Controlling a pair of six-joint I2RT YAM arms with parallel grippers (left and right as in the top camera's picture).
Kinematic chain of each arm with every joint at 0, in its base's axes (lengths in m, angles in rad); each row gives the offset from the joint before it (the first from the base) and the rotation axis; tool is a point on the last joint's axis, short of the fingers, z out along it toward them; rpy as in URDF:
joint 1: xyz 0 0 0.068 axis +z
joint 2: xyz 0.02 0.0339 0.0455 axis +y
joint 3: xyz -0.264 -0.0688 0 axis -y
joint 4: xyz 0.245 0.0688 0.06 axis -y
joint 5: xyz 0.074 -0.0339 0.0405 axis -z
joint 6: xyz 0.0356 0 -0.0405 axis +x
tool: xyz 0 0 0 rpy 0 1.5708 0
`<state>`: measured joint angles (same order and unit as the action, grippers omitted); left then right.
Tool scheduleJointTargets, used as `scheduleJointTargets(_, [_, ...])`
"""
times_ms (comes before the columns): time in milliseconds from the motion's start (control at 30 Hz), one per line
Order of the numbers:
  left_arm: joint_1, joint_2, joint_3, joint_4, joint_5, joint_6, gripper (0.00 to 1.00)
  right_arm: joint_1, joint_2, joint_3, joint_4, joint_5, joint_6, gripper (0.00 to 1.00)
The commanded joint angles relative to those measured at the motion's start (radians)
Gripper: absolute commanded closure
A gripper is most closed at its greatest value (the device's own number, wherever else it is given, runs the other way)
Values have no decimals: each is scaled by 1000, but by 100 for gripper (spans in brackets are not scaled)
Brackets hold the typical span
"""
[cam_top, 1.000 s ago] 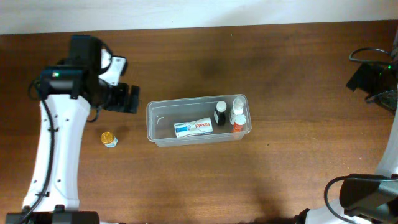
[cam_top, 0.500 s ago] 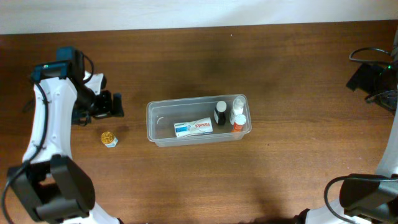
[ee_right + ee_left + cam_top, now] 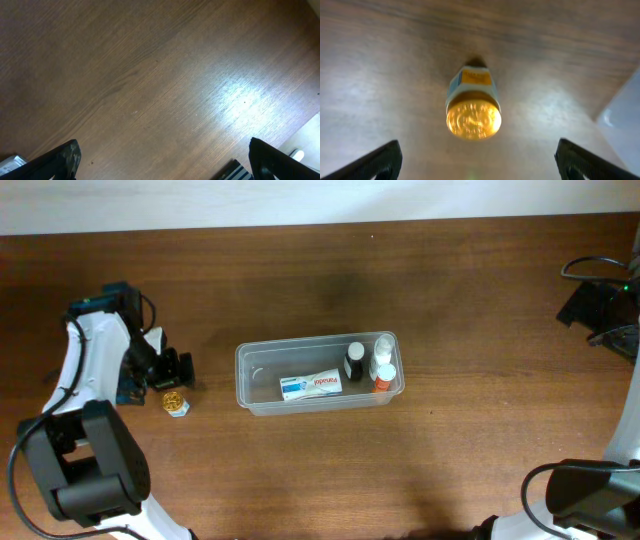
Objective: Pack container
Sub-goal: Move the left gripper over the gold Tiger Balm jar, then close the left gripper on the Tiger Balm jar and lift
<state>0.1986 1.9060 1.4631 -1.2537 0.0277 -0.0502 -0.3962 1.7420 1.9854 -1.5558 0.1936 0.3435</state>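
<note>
Brown wood table (image 3: 480,300): clear container (image 3: 265,370) at middle; gold-capped bottle (image 3: 176,403) upright, apart to its left.

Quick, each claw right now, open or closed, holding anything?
Left claw: open, empty, gold-lidded jar ahead.
Right claw: open, empty.

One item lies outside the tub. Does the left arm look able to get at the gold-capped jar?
Probably yes: the left gripper is open, and the gold-capped jar sits centred ahead of it with only table between.
</note>
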Motion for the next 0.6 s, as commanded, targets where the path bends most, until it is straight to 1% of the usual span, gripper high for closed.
scheduleJointTargets(0, [1,9,-81,56,-9,-25,2,-3,-27,16,0,2,6,1])
scheduleJointTargets(233, [1,9,-189,178,-10,-2,2,-3,-27,16,0,2,6,2])
scheduleJointTargets(400, [1,9,-224,262,-10,3,2,-3,-27,16,0,2,6,2])
scheduleJointTargets(500, [1,9,-236,299,-10,14,4,-3,-27,16,0,2,6,2])
scheduleJointTargets(567, [0,13,-238,312,-10,22,8,-3,-27,16,0,2,6,2])
